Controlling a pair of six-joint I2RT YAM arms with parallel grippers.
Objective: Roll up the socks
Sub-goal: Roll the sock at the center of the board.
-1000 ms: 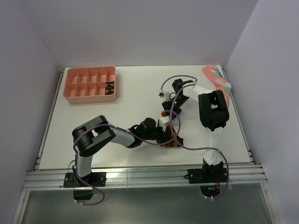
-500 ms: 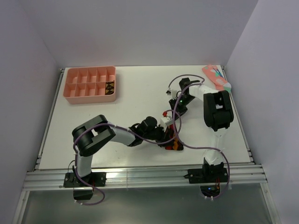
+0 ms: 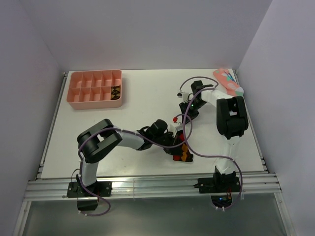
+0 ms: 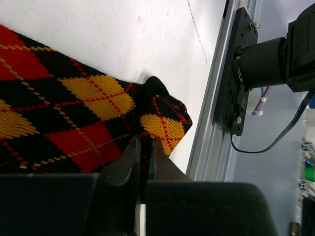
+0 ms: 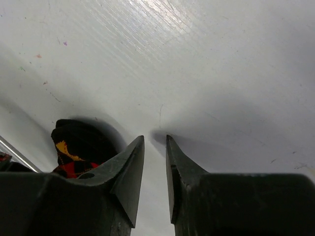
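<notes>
Okay, argyle sock lies on bench, near front edge, centre-right. Your left hand clenched on sock's edge. Your right hand barely ajar, grasping nothing, over bare bench. Sock looks soft, light, floppy; probably best pinched at folded edge, or it bunches. Left wrist view shows pinch, while top view buries it under arm and cable.

— What sits where on the worktop?
— Tray far left, with a rolled sock in its near-right compartment. Lone sock in the far right corner. Near sock centre, close to the front edge.
</notes>
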